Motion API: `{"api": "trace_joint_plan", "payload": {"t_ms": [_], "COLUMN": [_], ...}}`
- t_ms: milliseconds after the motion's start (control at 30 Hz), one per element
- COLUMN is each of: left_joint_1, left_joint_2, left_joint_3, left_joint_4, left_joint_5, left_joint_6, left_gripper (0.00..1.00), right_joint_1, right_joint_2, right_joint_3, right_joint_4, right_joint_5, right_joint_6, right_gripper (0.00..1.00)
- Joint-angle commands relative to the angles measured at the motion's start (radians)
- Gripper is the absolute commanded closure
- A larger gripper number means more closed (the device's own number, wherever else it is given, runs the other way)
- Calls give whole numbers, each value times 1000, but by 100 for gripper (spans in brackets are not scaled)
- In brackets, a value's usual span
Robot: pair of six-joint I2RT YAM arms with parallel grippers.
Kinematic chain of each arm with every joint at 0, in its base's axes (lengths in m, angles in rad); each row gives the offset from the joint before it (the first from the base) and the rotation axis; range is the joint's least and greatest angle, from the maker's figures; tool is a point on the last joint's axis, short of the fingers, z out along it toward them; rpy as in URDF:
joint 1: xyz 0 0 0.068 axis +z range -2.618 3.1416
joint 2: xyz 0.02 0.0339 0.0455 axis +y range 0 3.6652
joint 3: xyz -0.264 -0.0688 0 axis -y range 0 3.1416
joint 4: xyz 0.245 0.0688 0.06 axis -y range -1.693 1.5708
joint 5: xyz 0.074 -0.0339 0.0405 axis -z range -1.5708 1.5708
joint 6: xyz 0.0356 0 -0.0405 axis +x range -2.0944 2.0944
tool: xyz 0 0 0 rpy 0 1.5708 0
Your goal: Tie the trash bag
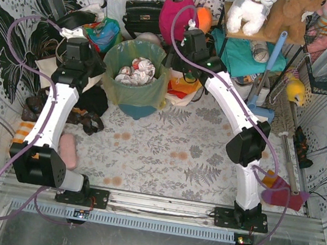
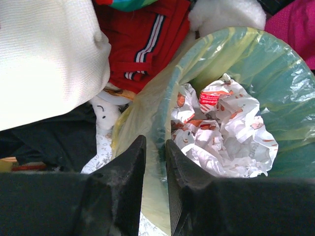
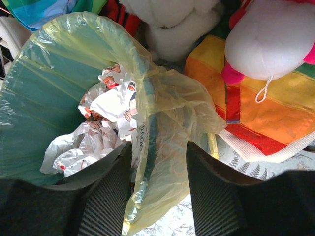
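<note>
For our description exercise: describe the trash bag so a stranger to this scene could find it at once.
At the far edge of the leaf-patterned table stands a round teal bin. The trash bag lines it, holding crumpled printed paper. Unlike the black handbag and pink bag behind it, it is thin, see-through yellow-green film folded over the rim.

Top camera looks down from behind the arm bases (image 1: 79, 193), taking in the table (image 1: 164, 159). Left and right wrist cameras sit close, peering down from opposite sides into the same bag (image 2: 236, 44).
</note>
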Motion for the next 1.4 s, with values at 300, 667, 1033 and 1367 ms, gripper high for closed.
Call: {"api": "trace_joint_plan", "payload": {"t_ms": [300,667,1033,1367], "left_joint_1": [8,8,8,3], "left_joint_2": [31,35,50,40], "left_joint_3": [37,33,43,81], "left_joint_4": [-1,-12,-17,-66], "left_joint_5": [93,110,127,145], "left_joint_6": [24,43,44,72], "left_gripper": [75,79,78,100], "right_joint_1": [8,8,8,8], "right_joint_2": [31,61,75,51], "right_joint_3": [74,102,114,115], "right_joint_4": [-46,-50,-62,-99], "right_joint_5": [30,10,8,4], "right_joint_6": [-37,-44,-42,-47], "right_gripper": [63,67,71,86]}}
